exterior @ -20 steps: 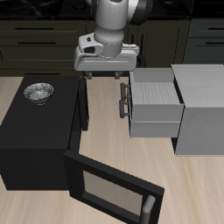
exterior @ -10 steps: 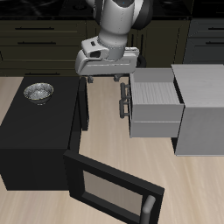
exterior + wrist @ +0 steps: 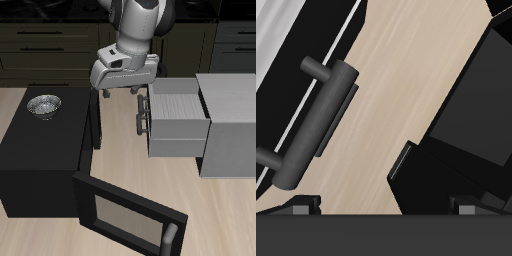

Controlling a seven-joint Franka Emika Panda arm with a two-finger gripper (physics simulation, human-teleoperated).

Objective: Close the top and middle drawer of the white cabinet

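On the worktop [image 3: 120, 165], reading the exterior view from its left edge across: a black microwave-like box [image 3: 45, 160] fills the near-left stretch, its door [image 3: 125, 215] swung open and lying out toward the front edge, with a small metal bowl [image 3: 44, 104] resting on its roof toward the back. Mid-worktop, above the bare strip between box and cabinet, the tool [image 3: 125, 88] hangs on the Franka arm; two short dark fingers point down, apparently with a gap between them and nothing held, though the wrist view shows only the finger stubs, so released is my reading, not a certainty. Toward the right edge stands the white cabinet [image 3: 232, 120], its drawers facing the black box. Two drawers are pulled well out: the top drawer [image 3: 176, 98], its pale inside showing from above, and the middle drawer [image 3: 178, 135] beneath it, drawn out about as far. Their dark bar handles [image 3: 140, 115] sit at the fronts, just beside and lower than the tool. Wrist view shows one such handle [image 3: 318, 120] close below, untouched, against a black drawer front. Progress, as judged: neither drawer closed, no contact made. Both pushes are left; the tool looks placed to meet the top drawer's front first.
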